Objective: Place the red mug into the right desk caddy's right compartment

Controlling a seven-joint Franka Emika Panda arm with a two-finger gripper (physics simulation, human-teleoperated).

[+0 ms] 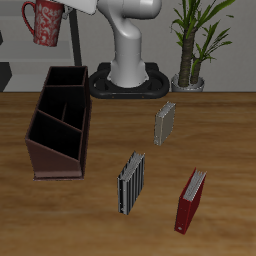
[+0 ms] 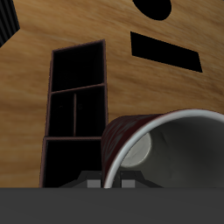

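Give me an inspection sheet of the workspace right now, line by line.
Surface: wooden table, no spills seen.
Job's things: red mug held high in the air, above and behind the right desk caddy; right compartment empty.
Clutter: three upright books, grey book, striped book, red book.
Grippers: gripper mostly out of frame, jaw state unclear.
Cables: nothing seen.
Surroundings: potted plant beside the robot base.

The exterior view looks down from the front and above across the desk [image 1: 100, 215] toward the robot's base [image 1: 130, 78] at the back. The wrist view looks steeply down from high up. Both views share the right desk caddy [image 1: 58, 120] [image 2: 77, 87] and the red mug [image 1: 47, 22] [image 2: 131, 140], which looms close in the wrist view.
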